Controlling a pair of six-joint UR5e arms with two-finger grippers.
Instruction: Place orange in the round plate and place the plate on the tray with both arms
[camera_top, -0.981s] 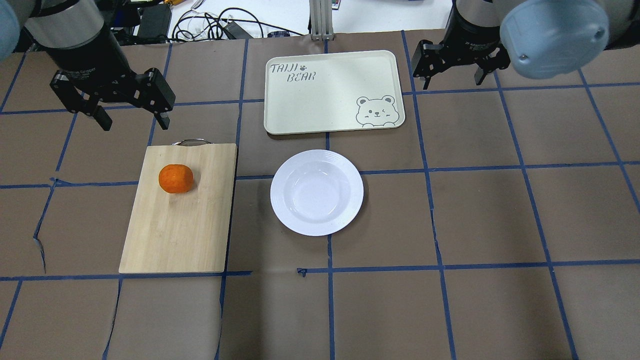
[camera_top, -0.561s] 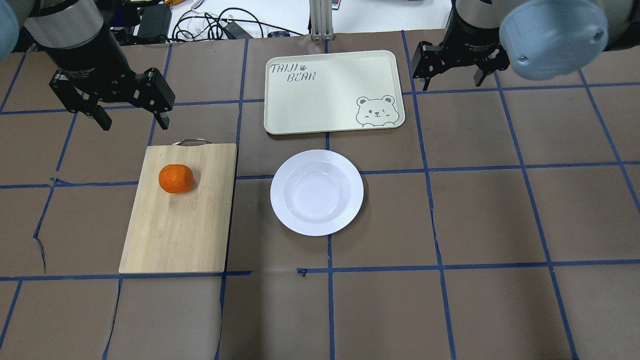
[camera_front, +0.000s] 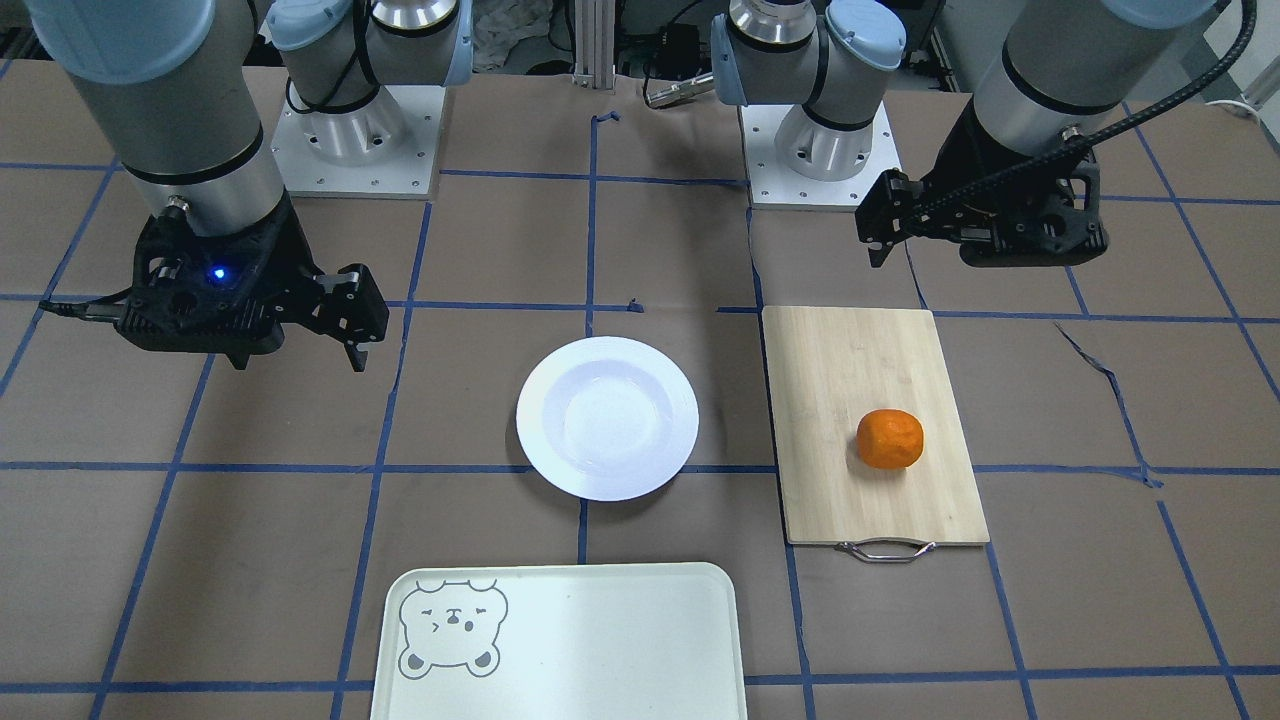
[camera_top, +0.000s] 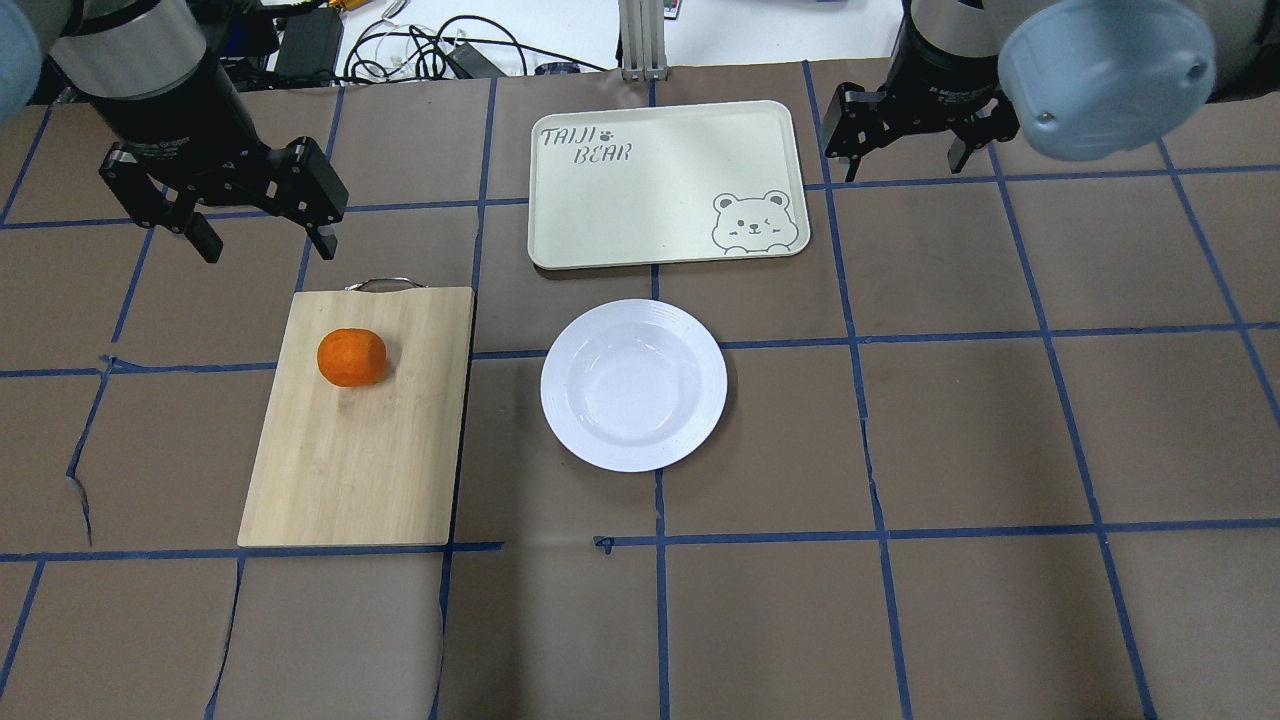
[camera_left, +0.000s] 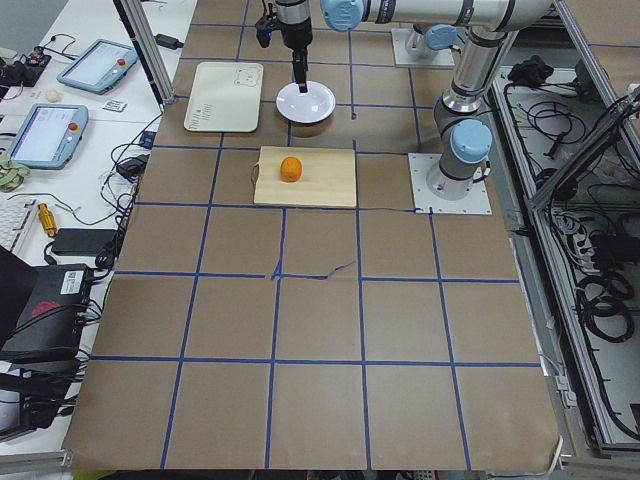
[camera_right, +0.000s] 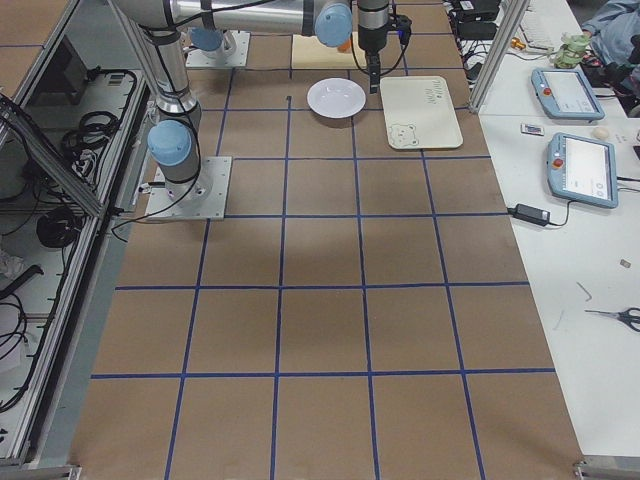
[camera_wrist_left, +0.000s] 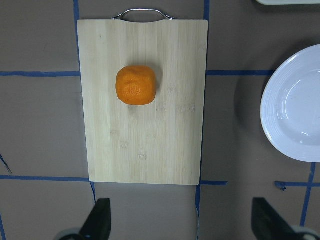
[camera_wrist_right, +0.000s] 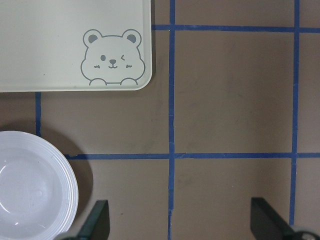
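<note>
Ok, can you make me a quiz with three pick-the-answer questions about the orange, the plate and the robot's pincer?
1. What colour is the round plate?
A) white
B) blue
C) black

2. Where is the orange?
A) in the round plate
B) on the bamboo cutting board
C) on the tray

3. How is the left pincer?
A) shut on the orange
B) shut on the round plate
C) open and empty

Answers:
1 A, the plate shows glossy white.
2 B, the orange sits on the board, apart from the plate.
3 C, its fingers stand wide apart above the table with nothing between them.
</note>
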